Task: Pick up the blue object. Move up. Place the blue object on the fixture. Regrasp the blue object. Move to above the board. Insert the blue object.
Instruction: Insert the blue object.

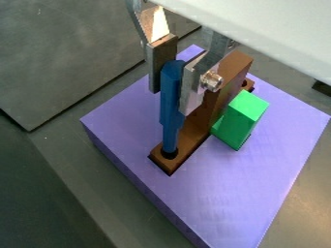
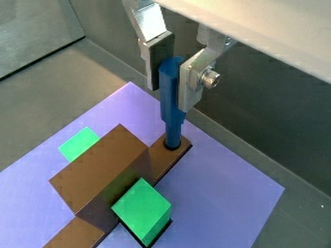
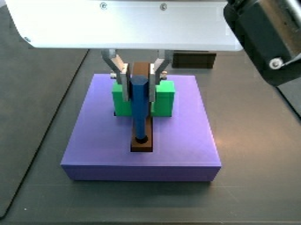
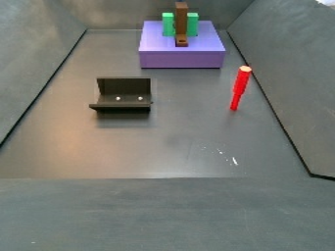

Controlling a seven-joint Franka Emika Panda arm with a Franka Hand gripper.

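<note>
My silver-plated, dark-padded gripper (image 1: 176,60) sits above the lavender-purple square board (image 1: 142,155), around a slim blue cylindrical peg (image 1: 169,107) by the brown bar (image 2: 110,174) and green block (image 1: 241,120).

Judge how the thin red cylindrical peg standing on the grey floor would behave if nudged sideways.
The thin red cylindrical peg stands upright, tall and narrow-based, so it would probably tip. Once down, its round shape suggests it would roll on the smooth floor. It looks rigid, like the blue peg standing straight in the brown bar between the gripper's fingers above the purple board.
</note>
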